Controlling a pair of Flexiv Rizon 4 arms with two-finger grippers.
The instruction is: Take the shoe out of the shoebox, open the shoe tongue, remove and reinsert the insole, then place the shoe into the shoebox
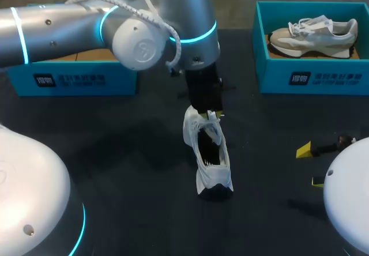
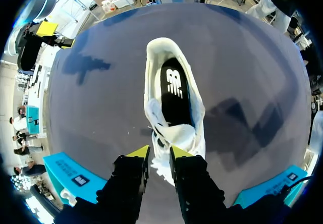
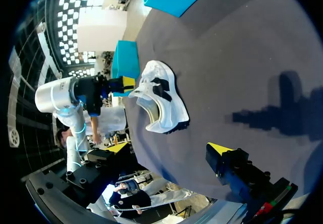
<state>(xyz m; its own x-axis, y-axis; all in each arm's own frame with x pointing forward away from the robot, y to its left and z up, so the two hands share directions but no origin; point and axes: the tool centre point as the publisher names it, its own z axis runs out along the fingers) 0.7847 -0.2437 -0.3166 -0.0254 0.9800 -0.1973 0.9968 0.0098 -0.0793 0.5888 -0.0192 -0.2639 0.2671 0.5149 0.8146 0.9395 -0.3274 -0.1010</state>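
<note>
white shoe tongue pinched in narrow left tool; right tool wide, well apart from shoe.

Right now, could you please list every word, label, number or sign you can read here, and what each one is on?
Insole of the shoe: a white logo mark, no readable word.
Left shoebox, front label: white print, too small to read.
Right shoebox, front label: white print, too small to read.
Nothing else legible.
</note>
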